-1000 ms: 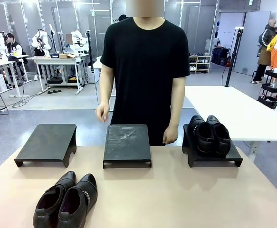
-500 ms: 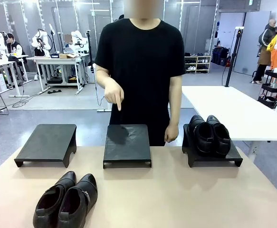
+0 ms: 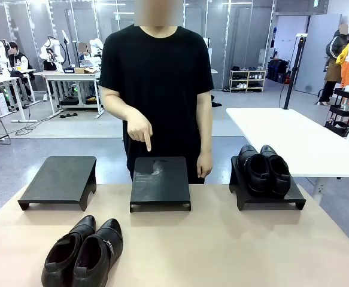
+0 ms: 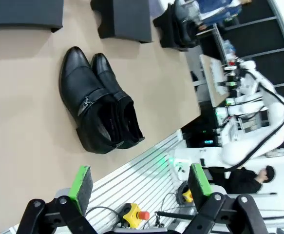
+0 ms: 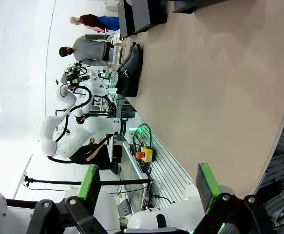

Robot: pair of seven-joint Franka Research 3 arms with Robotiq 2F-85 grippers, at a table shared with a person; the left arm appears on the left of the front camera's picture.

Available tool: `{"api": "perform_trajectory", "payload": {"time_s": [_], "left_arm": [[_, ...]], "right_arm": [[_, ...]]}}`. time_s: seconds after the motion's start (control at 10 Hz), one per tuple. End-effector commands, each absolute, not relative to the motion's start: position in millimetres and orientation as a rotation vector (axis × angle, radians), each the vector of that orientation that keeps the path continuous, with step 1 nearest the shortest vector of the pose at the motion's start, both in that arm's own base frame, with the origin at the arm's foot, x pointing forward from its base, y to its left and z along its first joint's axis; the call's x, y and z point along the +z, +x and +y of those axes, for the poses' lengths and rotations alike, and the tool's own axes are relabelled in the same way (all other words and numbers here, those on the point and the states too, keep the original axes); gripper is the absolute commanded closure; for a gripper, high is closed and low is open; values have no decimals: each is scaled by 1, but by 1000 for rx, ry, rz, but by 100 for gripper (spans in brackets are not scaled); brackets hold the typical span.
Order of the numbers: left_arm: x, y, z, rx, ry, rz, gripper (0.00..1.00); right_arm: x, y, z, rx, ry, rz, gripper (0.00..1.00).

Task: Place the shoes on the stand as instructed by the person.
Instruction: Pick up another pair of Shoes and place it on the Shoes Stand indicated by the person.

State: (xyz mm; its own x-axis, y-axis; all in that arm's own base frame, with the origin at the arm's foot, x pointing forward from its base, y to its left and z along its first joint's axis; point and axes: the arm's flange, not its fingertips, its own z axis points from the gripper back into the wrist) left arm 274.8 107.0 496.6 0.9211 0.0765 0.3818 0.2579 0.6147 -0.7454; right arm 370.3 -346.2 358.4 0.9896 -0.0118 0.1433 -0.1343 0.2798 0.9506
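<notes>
Black buckle shoes (image 3: 84, 252) sit on our worktop (image 3: 222, 245); the person's hand (image 3: 139, 130) points down at the middle stand (image 3: 160, 182). The other pair (image 3: 264, 170) is on the right stand (image 3: 270, 202). Our left gripper (image 4: 140, 181) is wide, facing the buckle shoes. Our right gripper (image 5: 148, 182) is wide too.

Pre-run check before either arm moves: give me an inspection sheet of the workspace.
Surface: tan table, bare between the things.
Job's things: buckle pair on the table, near left; plain pair on the right stand; left stand and middle stand carry nothing; person's hand points down at the middle stand.
Clutter: nothing seen.
Grippers: left gripper open, holding nothing; right gripper open, holding nothing.
Cables: floor cable far left, off the table.
Surroundings: white table far right; workstations behind the person.
</notes>
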Motion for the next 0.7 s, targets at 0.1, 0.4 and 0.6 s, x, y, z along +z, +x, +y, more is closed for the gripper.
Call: {"api": "perform_trajectory", "payload": {"time_s": [0.1,0.4,0.6], "left_arm": [[510,281,39,-121,-713,-322,0],[512,298,-18,-163,-546,-247,0],[509,307,-50,-173,-458,-223,0]], "right_arm": [[360,368,-343,80,1272,-131,0],[360,368,-343,80,1272,-131,0],[360,368,-343,80,1272,-131,0]]}}
